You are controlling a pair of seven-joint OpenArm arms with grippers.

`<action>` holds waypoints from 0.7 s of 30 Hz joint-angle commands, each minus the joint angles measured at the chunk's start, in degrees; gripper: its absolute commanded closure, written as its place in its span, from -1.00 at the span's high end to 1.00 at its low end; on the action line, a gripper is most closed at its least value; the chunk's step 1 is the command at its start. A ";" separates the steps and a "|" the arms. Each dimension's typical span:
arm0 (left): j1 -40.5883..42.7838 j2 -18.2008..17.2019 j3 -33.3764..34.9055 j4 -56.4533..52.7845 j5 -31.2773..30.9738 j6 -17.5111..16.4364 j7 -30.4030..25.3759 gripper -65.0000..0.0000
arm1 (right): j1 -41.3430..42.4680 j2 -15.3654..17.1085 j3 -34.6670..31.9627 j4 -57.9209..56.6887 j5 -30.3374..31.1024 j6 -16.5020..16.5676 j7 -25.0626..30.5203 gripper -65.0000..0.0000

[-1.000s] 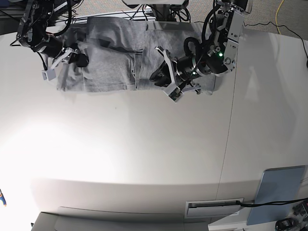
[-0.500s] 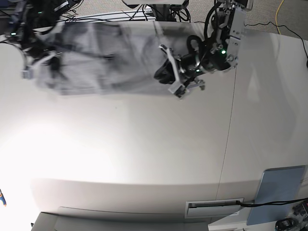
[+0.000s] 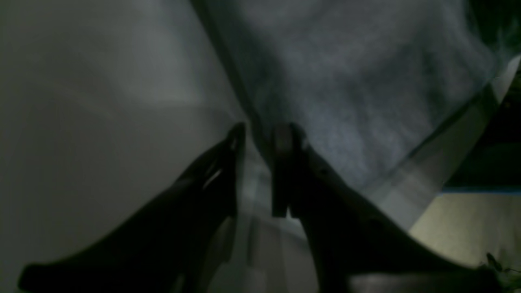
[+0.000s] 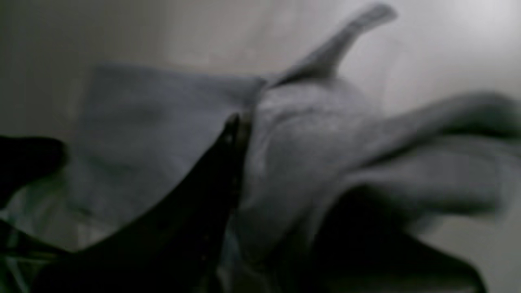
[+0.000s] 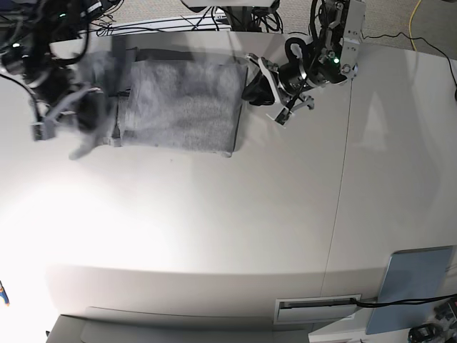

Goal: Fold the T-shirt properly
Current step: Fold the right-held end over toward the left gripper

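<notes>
While the T-shirt (image 5: 178, 103) lies along the far edge of the table (image 5: 235, 236) as a grey band, I read its long axis as running side to side in the base view, from one arm toward the other. My right gripper (image 5: 61, 118), on that view's left, is pinching cloth: the right wrist view shows grey fabric (image 4: 285, 134) bunched over and between its dark fingers (image 4: 211, 183), with a flap trailing off blurred. So that end of the shirt is lifted and loose, and this arm is the one in contact.

My left gripper (image 5: 275, 89) sits just beside the shirt's other short edge. In the left wrist view its fingers (image 3: 285, 162) stand slightly apart, and the cloth edge (image 3: 252, 122) runs down toward the gap between them; I cannot tell whether they actually hold it or merely straddle it.

I judge the fold depends on carrying the right-hand end across along that long axis toward the left gripper, which should anchor its edge.
</notes>
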 commanded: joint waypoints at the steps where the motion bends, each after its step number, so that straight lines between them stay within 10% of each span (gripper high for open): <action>1: -0.31 0.02 -0.02 0.22 -1.09 -0.42 -2.01 -0.59 | 0.17 -0.22 -1.68 2.71 -0.44 -0.63 2.93 -1.00; 21: -0.26 0.02 -0.02 -1.16 -1.07 -0.63 -3.21 -0.59 | 2.58 -15.41 -44.59 5.86 -36.28 -15.74 15.78 -1.00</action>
